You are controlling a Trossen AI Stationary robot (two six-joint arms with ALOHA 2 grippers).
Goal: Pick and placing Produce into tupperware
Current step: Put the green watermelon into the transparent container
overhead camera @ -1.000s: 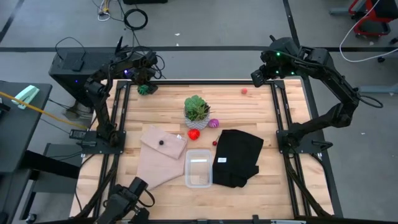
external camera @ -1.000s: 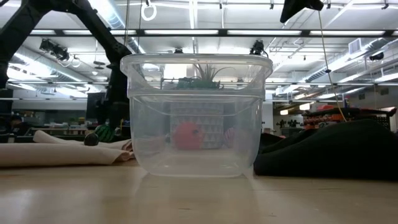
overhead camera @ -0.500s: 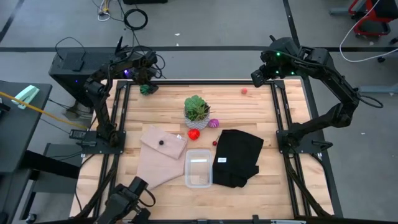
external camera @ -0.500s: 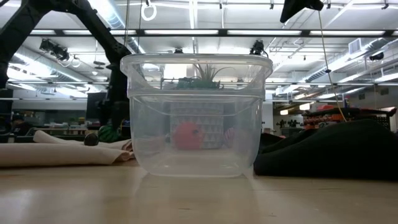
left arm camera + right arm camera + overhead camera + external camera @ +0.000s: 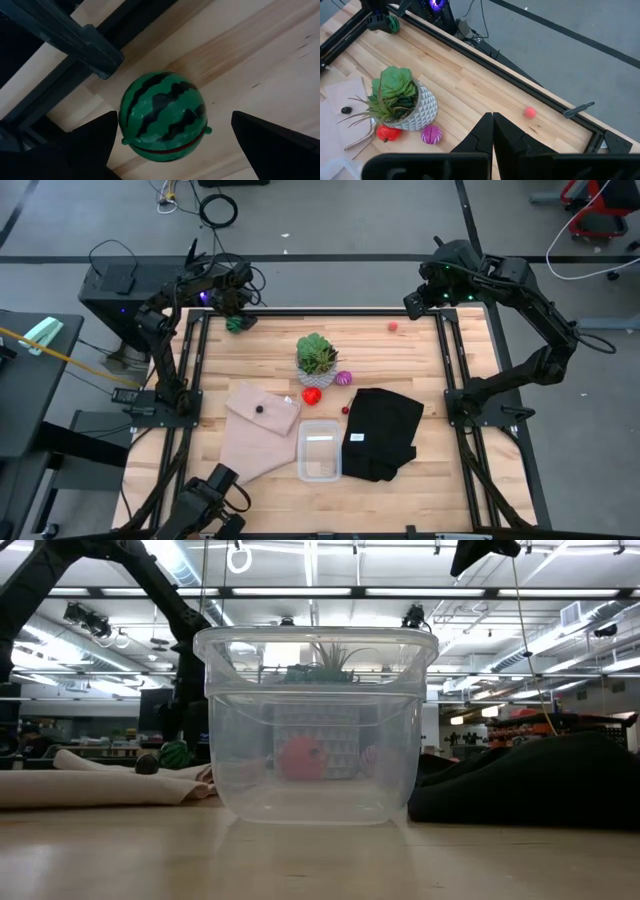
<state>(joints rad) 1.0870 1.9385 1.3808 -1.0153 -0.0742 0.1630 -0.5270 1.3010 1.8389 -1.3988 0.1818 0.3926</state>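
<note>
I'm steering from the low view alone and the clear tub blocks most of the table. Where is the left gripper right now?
Observer: The left gripper is open at the far left corner, a finger on each side of the watermelon ball.
Operator: Is the ball lifted?
Observer: Cannot tell; the wrist view shows bare wood around it.
Operator: And the right arm?
Observer: The right gripper is shut and holds nothing, above the far right edge near a small pink-red piece.
</note>
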